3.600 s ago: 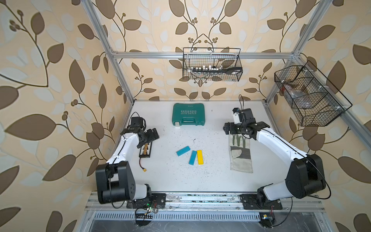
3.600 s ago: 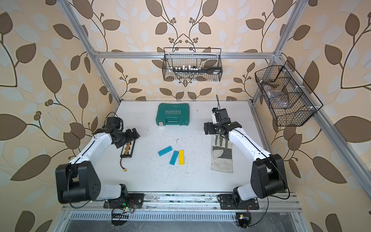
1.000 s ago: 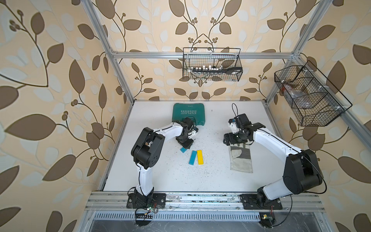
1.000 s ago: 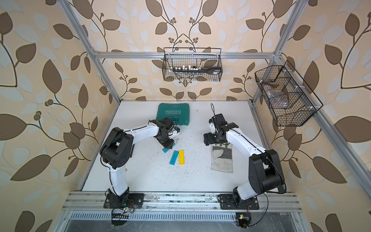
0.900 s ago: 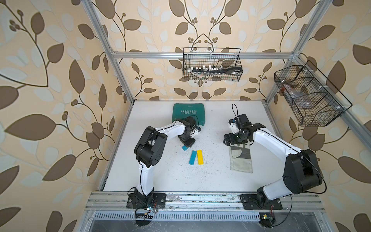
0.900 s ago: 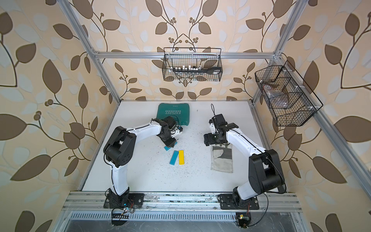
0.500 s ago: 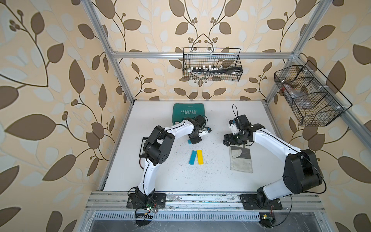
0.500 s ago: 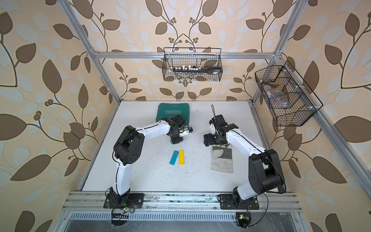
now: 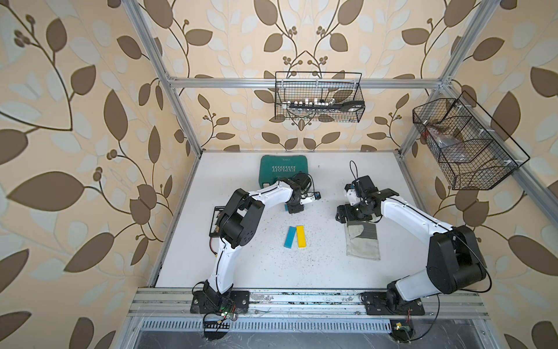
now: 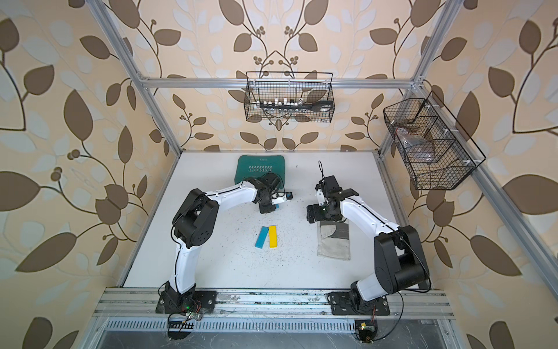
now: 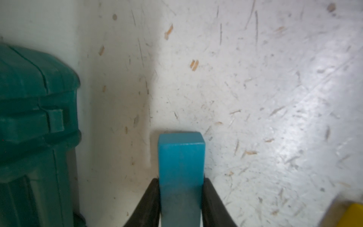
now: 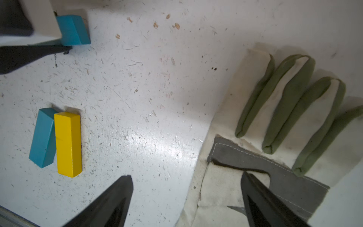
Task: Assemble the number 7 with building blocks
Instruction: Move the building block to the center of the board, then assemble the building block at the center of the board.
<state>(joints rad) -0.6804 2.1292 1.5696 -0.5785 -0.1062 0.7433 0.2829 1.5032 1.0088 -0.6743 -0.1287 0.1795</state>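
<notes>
- One teal bar (image 11: 180, 155) between left gripper (image 11: 180, 179) jaws, near green case (image 11: 29, 118); clamped or merely flanked, cannot tell.
- Second teal bar (image 9: 290, 237), yellow bar (image 9: 300, 236): touching, mid-table.
- Right gripper (image 12: 186, 175): spread, empty.
- Advice: settle first bar flat, crosswise above the pair.

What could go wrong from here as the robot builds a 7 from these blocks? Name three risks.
The left gripper clasps a blue block close to the green case; turning it might bump the case.
The yellow block touches the second blue block; lifting one may shift the other.
The right gripper hovers open over the glove's edge and could snag it.
</notes>
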